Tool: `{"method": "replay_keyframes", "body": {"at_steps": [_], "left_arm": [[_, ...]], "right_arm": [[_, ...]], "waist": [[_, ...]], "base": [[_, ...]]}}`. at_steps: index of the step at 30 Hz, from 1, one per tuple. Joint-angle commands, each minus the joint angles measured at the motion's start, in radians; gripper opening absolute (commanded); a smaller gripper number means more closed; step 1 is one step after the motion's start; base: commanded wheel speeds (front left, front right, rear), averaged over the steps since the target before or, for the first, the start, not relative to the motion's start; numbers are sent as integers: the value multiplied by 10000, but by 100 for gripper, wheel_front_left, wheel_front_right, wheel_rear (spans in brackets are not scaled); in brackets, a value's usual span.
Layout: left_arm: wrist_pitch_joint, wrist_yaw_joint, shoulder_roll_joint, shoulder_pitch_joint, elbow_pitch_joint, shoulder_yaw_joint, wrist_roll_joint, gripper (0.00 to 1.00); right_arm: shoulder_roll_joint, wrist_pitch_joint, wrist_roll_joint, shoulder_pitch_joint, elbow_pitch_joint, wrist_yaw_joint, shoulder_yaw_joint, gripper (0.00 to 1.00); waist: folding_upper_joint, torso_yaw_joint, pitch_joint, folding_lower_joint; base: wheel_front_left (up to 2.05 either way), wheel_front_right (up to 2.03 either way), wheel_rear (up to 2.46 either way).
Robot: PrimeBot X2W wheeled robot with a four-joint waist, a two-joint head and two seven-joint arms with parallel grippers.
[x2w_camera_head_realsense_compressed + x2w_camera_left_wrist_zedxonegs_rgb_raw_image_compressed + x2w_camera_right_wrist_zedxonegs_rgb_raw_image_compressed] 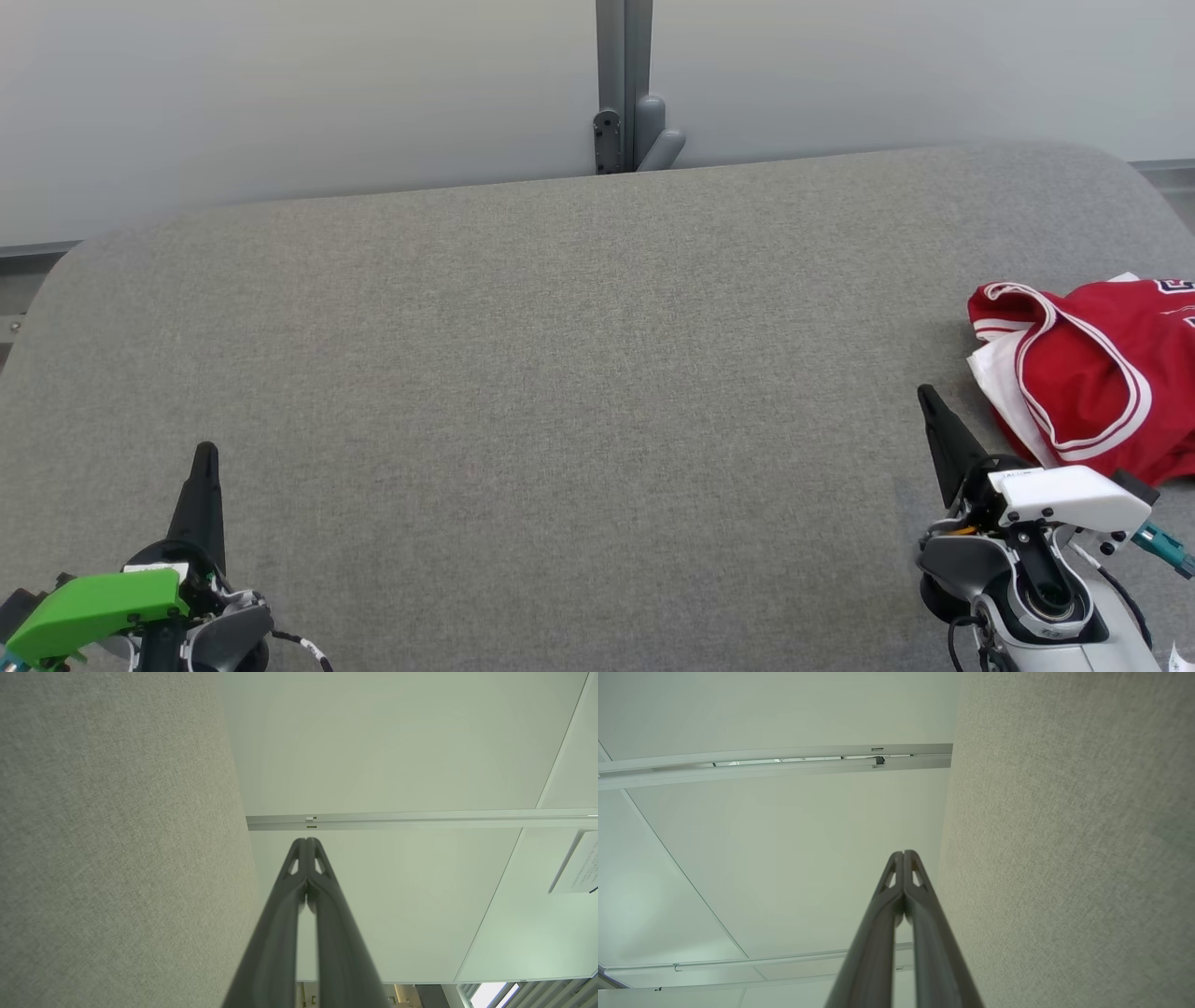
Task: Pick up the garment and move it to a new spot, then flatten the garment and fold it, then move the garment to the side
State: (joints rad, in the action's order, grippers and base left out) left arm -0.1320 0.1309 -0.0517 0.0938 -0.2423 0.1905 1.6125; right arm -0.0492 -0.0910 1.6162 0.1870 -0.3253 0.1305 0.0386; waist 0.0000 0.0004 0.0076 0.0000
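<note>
The red garment is lying at the right edge of the grey table, loosely doubled over with uneven edges and partly running out of the head view; that is fitting both a heap waiting for pickup and a folded piece set aside; the right gripper is sitting just beside it and the left gripper well apart, both with fingers pressed together, pinching nothing.

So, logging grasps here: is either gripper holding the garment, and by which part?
Nothing is held. Left gripper and right gripper are shut and empty; the garment lies apart on the table.
</note>
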Motion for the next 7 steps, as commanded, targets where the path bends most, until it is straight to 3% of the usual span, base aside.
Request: {"method": "replay_keyframes", "body": {"at_steps": [1,7], "left_arm": [[-37,21,12,149,-8,28,-99,0],[-41,21,14,150,-8,31,-103,0]], "right_arm": [[-9,-42,17,54,-24,4,7,0],[-8,-38,22,54,-24,4,2,0]], "waist": [[0,0,0,0],[0,0,0,0]], "base": [[0,0,0],[0,0,0]]}}
